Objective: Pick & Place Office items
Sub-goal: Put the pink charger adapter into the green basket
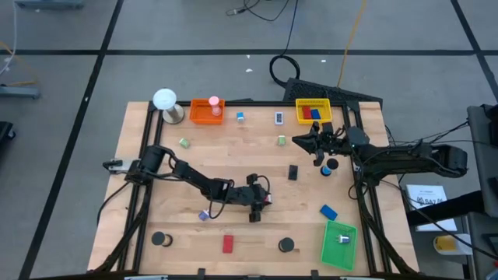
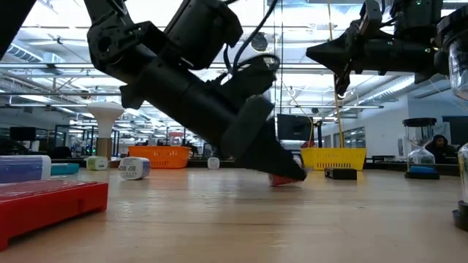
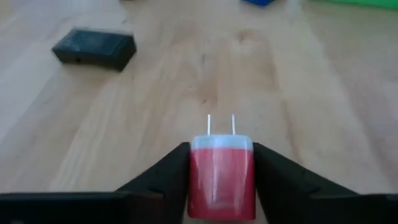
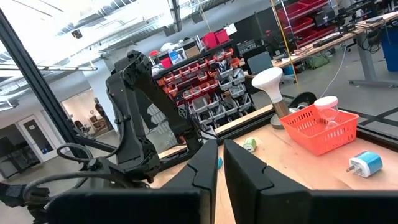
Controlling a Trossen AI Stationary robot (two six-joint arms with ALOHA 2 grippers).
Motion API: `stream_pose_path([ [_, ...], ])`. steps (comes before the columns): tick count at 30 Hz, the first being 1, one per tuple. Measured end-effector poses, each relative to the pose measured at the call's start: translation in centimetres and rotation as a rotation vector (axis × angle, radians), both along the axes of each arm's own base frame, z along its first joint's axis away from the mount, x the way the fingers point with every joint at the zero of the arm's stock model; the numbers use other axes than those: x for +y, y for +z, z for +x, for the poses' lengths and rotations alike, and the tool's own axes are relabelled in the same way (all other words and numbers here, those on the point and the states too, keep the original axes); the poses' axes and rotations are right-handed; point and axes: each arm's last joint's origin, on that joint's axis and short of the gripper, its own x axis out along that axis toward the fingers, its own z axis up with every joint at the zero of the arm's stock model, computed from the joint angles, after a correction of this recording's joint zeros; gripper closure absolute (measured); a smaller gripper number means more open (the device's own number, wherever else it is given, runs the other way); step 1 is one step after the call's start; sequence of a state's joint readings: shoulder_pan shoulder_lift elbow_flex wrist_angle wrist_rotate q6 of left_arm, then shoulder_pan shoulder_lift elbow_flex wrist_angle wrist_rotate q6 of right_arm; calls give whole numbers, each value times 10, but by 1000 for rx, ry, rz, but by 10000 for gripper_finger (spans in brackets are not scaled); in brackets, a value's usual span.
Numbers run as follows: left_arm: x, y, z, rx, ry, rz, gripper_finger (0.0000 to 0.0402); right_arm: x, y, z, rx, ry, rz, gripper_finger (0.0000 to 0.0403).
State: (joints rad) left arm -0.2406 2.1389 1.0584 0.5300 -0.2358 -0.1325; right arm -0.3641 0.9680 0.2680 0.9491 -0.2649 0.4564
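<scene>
From above, we see the left gripper (image 1: pixel 262 200) at centre frame on the table (image 1: pixel 233 155). At the left wrist, it clasps a red plug adapter (image 3: pixel 221 177): light, rigid, slick, best held by flat sides. Our right gripper (image 1: pixel 308 141) hovers clenched, empty.

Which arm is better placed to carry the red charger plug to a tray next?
Left. The left gripper has its jaws on both sides of the red charger plug at mid-table. The right gripper hangs raised near the yellow tray, jaws shut and empty.
</scene>
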Motion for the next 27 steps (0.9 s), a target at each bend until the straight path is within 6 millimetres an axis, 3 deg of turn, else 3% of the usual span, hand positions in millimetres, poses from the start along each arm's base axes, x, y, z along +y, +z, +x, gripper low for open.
stream_pose_path([
  [5, 1, 1, -2, 31, -1, 20, 132, 0, 0, 0, 1, -1, -6, 385],
  [10, -6, 14, -9, 56, -2, 82, 105, 0, -1, 0, 6, 0, 5, 385],
  [13, -13, 26, -19, 66, -8, 149, 122, 0, -1, 0, 14, 0, 6, 385],
  [18, -17, 43, -45, 10, -2, 207, 188, 1, -2, 1, 26, 6, -5, 385],
  [27, 16, 52, -121, -236, 24, 111, 304, 36, -10, 13, 59, 180, -210, 385],
])
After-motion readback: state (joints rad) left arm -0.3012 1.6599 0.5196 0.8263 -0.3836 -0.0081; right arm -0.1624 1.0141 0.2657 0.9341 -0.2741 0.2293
